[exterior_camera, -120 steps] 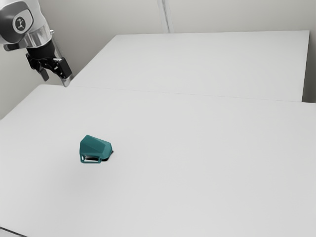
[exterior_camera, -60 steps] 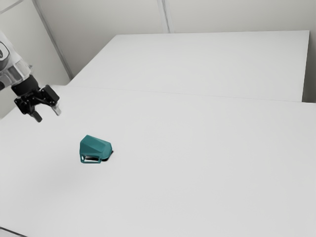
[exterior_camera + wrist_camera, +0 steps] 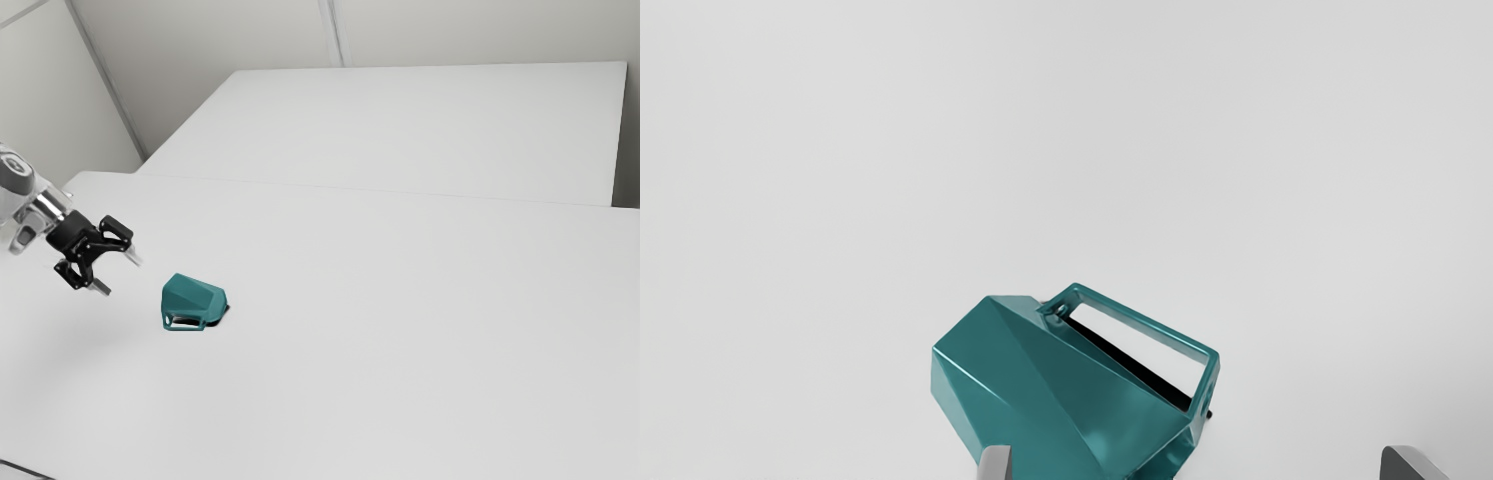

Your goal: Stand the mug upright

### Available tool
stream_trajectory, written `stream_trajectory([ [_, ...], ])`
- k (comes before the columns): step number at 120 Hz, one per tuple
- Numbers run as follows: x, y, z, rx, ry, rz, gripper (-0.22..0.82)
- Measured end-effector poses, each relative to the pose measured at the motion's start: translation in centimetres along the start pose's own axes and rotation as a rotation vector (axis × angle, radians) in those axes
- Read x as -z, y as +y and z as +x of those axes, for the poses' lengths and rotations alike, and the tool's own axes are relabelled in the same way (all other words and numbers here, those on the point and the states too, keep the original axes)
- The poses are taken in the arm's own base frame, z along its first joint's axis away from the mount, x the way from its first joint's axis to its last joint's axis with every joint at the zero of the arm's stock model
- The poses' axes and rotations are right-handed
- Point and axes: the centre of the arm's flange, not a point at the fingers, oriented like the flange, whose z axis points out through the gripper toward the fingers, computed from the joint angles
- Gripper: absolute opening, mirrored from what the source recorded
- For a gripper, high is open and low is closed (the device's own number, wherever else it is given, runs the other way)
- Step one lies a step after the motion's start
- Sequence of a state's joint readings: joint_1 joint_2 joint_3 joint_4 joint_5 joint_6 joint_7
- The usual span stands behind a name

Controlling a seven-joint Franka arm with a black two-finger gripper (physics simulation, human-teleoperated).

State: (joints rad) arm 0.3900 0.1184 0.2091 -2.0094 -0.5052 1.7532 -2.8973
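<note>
Exterior view: a white table [image 3: 400,350] stretches before pale walls [image 3: 250,30]. The teal mug [image 3: 195,297] lies on its side on it; toward the exterior view's left, the claw [image 3: 123,277] hangs near, fingers spread wide.

Arm [image 3: 18,185] entering at exterior view's left, slanting downward; two-finger gripper [image 3: 119,273] tilted, fingers spread wide apart.

Bright, diffuse light washes the white table [image 3: 400,350] evenly, leaving soft glints on the teal mug [image 3: 1040,380].
</note>
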Motion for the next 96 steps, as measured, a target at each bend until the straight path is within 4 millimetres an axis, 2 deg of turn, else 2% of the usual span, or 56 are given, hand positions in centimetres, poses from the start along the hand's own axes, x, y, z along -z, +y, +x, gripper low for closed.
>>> stream_trajectory([
  [10,-1.1,-0.1,-1.6,0.009,-0.011,0.014,0.6],
  [31,-3.7,0.9,-3.8,0.051,-0.023,0.047,0.6],
  [53,-5.0,0.6,-5.6,0.066,-0.053,0.07,0.6],
  [84,-7.7,-1.4,-6.9,0.069,-0.06,0.124,0.6],
  [96,-8.9,-1.7,-7.0,0.079,-0.052,0.143,0.6],
])
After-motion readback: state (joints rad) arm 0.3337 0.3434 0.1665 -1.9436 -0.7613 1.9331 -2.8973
